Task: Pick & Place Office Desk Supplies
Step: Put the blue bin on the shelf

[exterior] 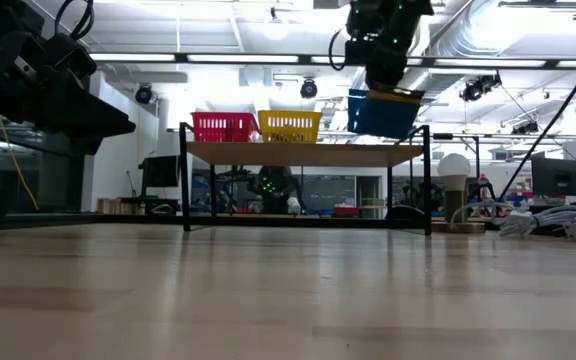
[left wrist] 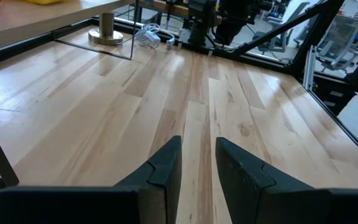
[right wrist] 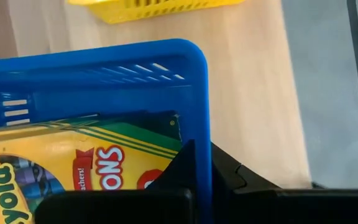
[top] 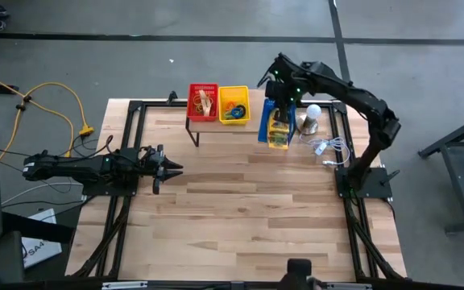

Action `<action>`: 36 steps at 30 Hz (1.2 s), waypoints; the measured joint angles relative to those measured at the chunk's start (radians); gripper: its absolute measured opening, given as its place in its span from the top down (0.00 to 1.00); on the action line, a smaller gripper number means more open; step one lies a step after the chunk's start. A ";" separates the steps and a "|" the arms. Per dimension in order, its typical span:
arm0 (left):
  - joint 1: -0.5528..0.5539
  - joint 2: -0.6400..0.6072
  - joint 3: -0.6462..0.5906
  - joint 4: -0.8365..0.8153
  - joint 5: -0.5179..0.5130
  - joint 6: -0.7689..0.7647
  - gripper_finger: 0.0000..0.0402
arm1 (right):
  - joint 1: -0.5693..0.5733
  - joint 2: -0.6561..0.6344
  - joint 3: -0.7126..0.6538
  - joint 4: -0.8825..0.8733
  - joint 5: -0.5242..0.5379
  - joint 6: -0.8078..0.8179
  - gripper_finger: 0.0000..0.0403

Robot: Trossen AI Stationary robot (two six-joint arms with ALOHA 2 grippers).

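Observation:
My right gripper [top: 281, 97] is over the table's far side, shut on a blue basket [top: 275, 122] that holds flat yellow-and-green crayon boxes [right wrist: 73, 168]. In the low view the basket [exterior: 383, 112] hangs tilted just above a raised wooden shelf [exterior: 308, 153]. On the shelf stand a red basket [top: 203, 102] with tan rubber bands and a yellow basket [top: 234, 105] with small coloured rings. My left gripper [top: 167, 167] waits at the table's left, low over the wood, slightly open and empty [left wrist: 197, 168]. My right gripper holds the blue basket by its rim and side wall near a corner [right wrist: 204, 118]. One finger [right wrist: 179, 171] is inside the basket against the crayon box and one finger [right wrist: 244, 177] is outside. The fingers come from above. The basket hangs tilted below them, clear of the shelf.
A white round bulb on a metallic base [top: 312, 118] and a tangle of white wire [top: 329, 147] lie at the right, beside the shelf. The shelf stands on thin black legs [top: 193, 133]. Bare wooden tabletop [top: 240, 217] fills the middle and near side.

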 joint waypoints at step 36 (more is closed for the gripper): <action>0.000 0.000 0.000 0.000 0.000 0.000 0.76 | -0.127 0.127 0.045 0.163 -0.077 -0.230 0.99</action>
